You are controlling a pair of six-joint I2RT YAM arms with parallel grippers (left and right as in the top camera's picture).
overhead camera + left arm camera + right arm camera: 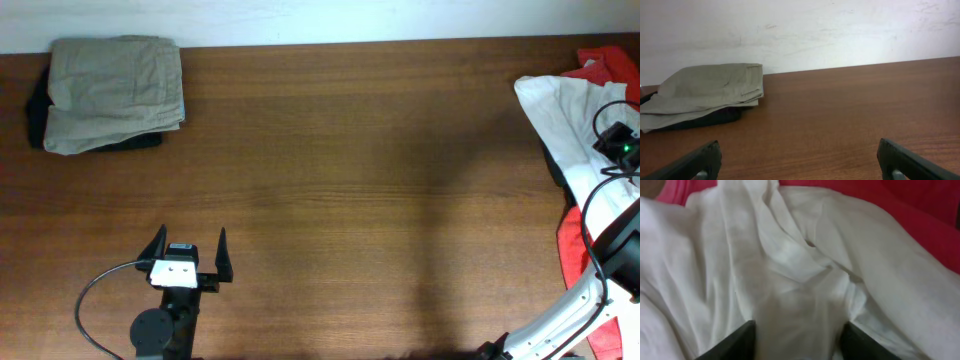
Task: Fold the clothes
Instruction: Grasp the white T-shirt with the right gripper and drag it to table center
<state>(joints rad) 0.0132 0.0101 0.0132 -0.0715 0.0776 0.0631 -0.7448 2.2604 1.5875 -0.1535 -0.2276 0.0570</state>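
A brown wood-grain tabletop (350, 150) runs up to a white wall (815, 30). At its 3 o'clock edge in the overhead view lies the white shirt (565, 115), crumpled and unfolded, draped over a bright red garment (605, 60) that shows at about 2 and 4 o'clock around it. The right hand (799, 340) is down on the shirt. In the right wrist view its dark fingers (735, 342) stand on either side of a raised ridge of white cloth that fills the gap between them. The jaws are partway in, and it cannot be told whether they have the fabric pinched. Well apart, at 7 o'clock on the tabletop, the left hand (191, 240) is held well above bare wood with its jaws spread wide and nothing between them, pointing toward 12 o'clock. At 10 o'clock, against the wall, folded khaki trousers (115, 90) rest on a dark garment (40, 110) whose edge shows beneath them.
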